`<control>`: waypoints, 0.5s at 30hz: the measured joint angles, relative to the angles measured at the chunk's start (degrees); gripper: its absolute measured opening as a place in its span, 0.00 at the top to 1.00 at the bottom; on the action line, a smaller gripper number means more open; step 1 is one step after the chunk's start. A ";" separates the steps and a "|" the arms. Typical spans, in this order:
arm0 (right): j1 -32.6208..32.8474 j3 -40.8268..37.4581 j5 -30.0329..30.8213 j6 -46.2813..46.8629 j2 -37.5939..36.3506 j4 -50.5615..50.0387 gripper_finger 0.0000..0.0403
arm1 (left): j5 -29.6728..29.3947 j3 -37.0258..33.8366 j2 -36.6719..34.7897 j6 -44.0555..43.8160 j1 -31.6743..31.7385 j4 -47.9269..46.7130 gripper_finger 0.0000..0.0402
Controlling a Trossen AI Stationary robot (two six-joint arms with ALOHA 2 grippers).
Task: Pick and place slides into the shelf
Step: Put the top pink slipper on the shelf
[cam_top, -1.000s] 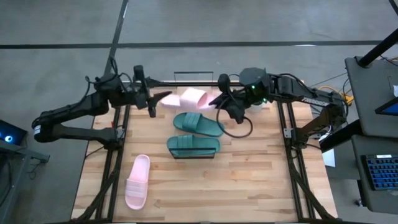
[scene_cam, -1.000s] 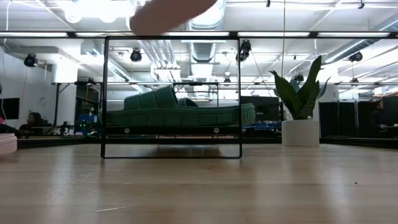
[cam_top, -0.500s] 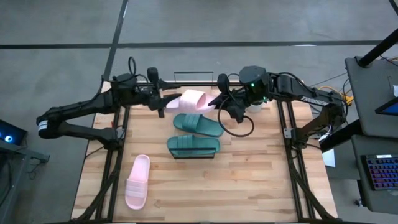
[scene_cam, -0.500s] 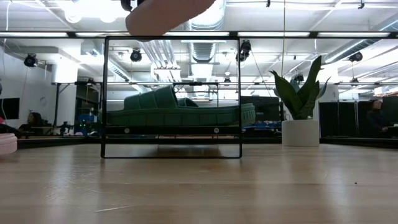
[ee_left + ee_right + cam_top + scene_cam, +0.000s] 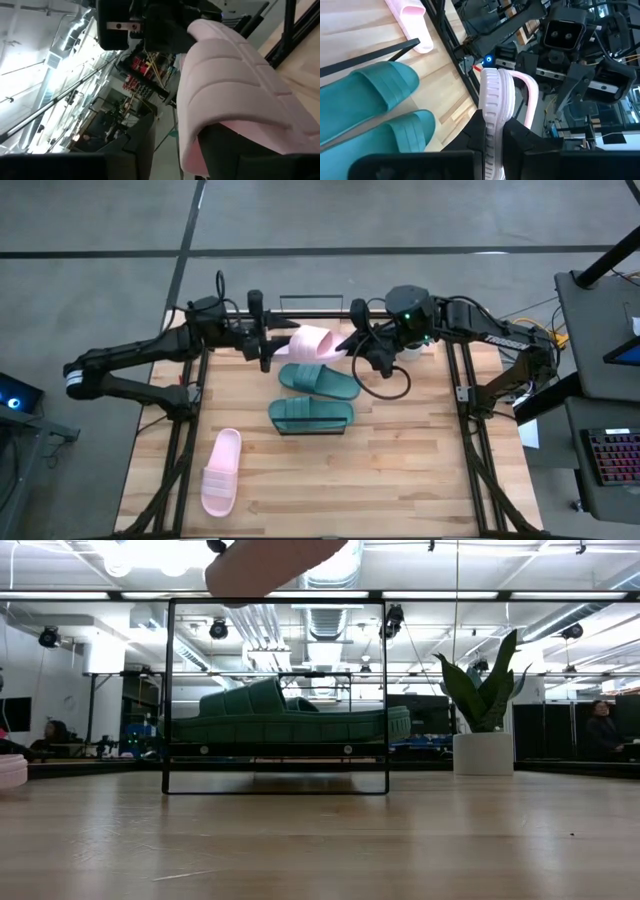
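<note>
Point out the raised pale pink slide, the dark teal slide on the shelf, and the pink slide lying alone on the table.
Raised pale pink slide (image 5: 312, 340): high view, strap.
Dark teal slide on the black-framed shelf (image 5: 310, 413): high view, strap.
Lone pink slide (image 5: 222, 472): high view, footbed.

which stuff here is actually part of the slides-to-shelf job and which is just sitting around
Part of the job:
- pink slide, held in the air by both the left claw and the right claw
- second pink slide on the table
- teal slide on the table
- teal slide on the shelf

Just lying about:
- potted plant
</note>
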 joint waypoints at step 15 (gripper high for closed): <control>0.02 -0.04 1.72 6.65 -0.02 -0.54 0.87 | -1.82 0.00 0.12 5.52 -0.04 -0.15 0.99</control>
